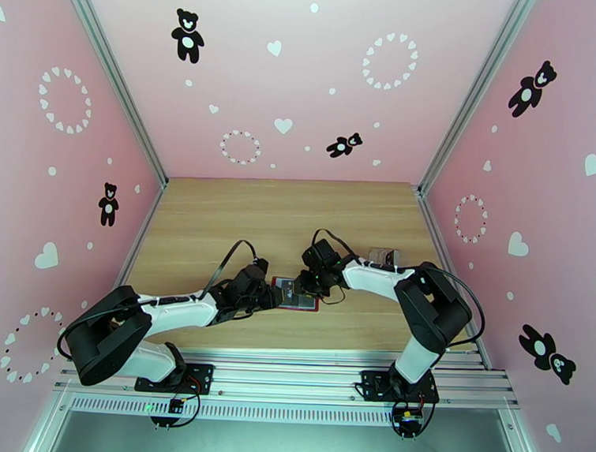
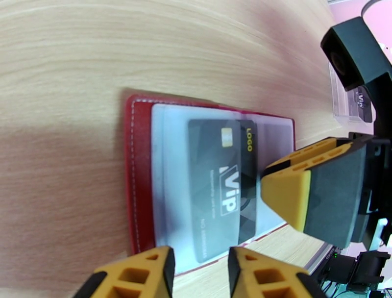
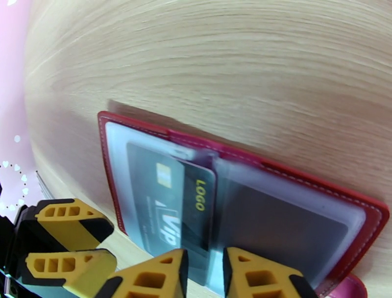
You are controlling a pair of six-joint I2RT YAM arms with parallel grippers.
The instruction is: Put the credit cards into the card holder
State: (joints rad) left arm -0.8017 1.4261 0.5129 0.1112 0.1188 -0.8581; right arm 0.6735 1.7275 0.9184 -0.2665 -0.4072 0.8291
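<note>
Right hand: my right gripper had its fingers a little apart and pinched nothing. Its tips sat at the near edge of the card, placed to nudge it rather than lift it, as I judged.
Left hand: my left gripper was also slightly spread, low at the near edge of the holder, likely to stop it sliding under the push.
Card: it lay flat, chip end under the clear sleeve of the pocket nearer my left hand. The LOGO end lay out over the fold, so it was only partly in.
Holder: it lay open on the table between both hands, pockets up for loading.
Case: the clear case sat well apart beyond my right arm, with a second card waiting inside.
</note>
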